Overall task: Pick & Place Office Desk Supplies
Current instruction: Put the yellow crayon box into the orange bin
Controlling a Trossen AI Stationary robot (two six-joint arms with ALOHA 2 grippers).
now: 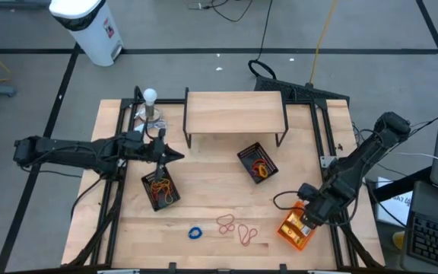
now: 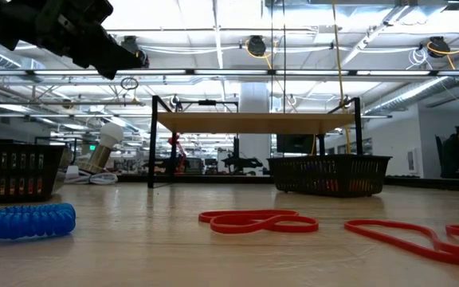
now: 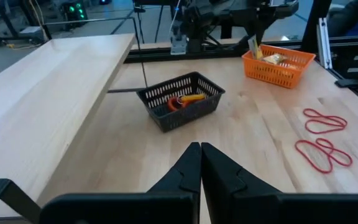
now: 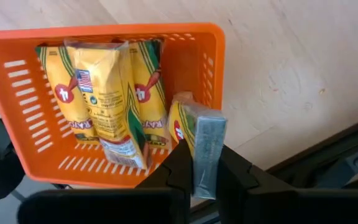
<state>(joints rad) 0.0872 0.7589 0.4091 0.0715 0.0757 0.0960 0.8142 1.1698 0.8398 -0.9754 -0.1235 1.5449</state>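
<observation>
Above the orange tray, the right gripper pinches a yellow packet; the left gripper hovers clenched, empty.

**Bright, even overhead lighting; softness close to the lenses**

Ceiling strip lights glare white in the low view. The wooden table is evenly lit, with only faint, soft shadows under the raised shelf. In the low view, the nearest red rubber bands and blue coil look blurred. Both wrist views are bright and slightly soft.
</observation>
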